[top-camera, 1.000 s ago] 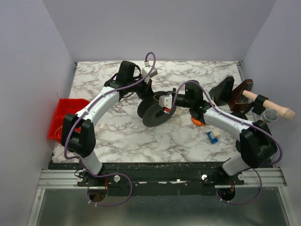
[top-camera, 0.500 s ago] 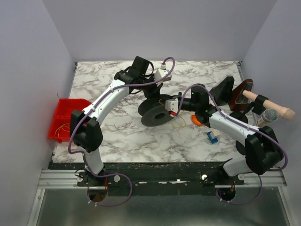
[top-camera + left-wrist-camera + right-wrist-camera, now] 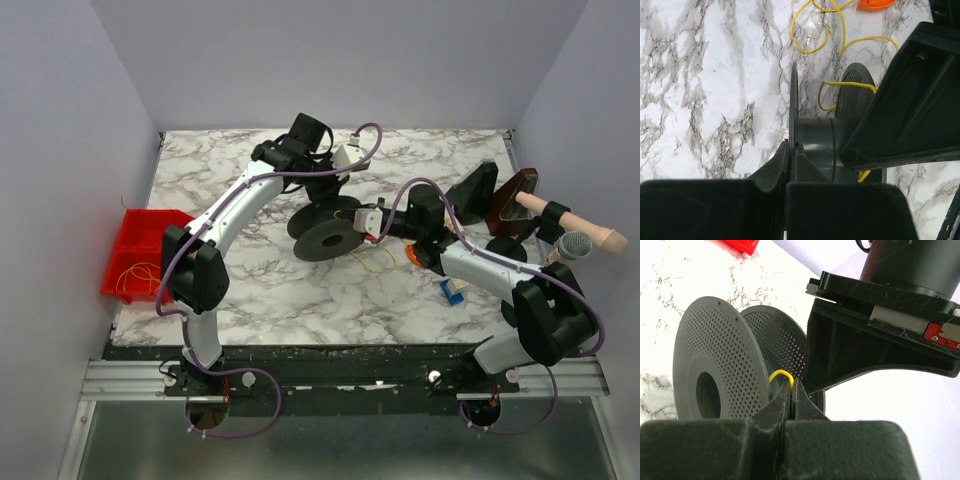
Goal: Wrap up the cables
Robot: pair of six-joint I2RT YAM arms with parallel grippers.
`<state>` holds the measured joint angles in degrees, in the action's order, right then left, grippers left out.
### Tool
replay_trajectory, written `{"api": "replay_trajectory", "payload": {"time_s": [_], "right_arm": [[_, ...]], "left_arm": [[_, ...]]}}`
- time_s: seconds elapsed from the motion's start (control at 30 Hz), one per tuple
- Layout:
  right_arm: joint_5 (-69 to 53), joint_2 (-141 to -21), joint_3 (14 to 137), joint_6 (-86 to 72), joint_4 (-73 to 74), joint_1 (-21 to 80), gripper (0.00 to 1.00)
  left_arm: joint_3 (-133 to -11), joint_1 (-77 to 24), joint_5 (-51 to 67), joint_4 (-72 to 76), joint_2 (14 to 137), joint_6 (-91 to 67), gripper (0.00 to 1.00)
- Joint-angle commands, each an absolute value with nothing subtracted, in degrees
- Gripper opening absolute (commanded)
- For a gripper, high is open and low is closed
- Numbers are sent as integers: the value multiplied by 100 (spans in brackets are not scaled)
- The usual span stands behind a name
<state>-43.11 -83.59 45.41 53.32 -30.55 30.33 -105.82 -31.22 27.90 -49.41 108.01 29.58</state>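
A dark grey spool [image 3: 325, 234] with two perforated flanges stands on edge mid-table. The thin yellow cable [image 3: 378, 263] lies in loose loops on the marble just right of it. My left gripper [image 3: 325, 198] reaches over the spool from behind. In the left wrist view it [image 3: 791, 150] is shut on the edge of one thin spool flange [image 3: 793, 100], with cable loops [image 3: 812, 47] beyond. My right gripper [image 3: 359, 225] is at the spool's right side. In the right wrist view it [image 3: 791, 386] is shut on a short arch of the yellow cable [image 3: 780, 373] between the flanges [image 3: 715, 365].
A red bin [image 3: 128, 240] holding more yellow wire sits at the table's left edge. An orange piece [image 3: 418, 256] and a small blue-and-white object [image 3: 453, 291] lie by the right arm. Black and brown stands [image 3: 495, 195], a wooden handle [image 3: 580, 226] and a mesh-headed object [image 3: 572, 246] are at the back right.
My left arm has swung right and forward over the spool. The spool has tipped and shifted slightly toward the back. My right gripper stays by it with the cable.
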Motion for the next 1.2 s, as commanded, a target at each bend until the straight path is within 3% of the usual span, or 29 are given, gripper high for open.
{"api": "replay_trajectory", "payload": {"time_s": [0.0,0.1,0.27,0.5,0.7,0.9,1.17], "right_arm": [[-4219,-8622,4527,5212,-3576,3059,1],[-4087,-8657,4517,5195,-3657,3067,1],[-4017,-8482,5027,5160,-2332,3085,1],[-3894,-8885,5378,5141,-1557,3102,1],[-3771,-9202,5458,4880,-1967,3103,1],[-3893,-9018,5484,4501,-1979,3111,1],[-3225,-8754,5309,4174,-1697,3217,1]], "left_arm": [[-10432,-3155,3251,-5053,10573,3137,0],[-10678,-3129,3436,-5237,10626,3295,0],[-10802,-2892,3944,-5351,10731,3697,0],[-11179,-2383,4983,-5600,11276,3921,0],[-11619,-2285,4798,-5607,11532,3999,0],[-10962,-2373,4860,-5836,11066,4043,0],[-9555,-2391,4667,-4546,10310,3517,0]]}}
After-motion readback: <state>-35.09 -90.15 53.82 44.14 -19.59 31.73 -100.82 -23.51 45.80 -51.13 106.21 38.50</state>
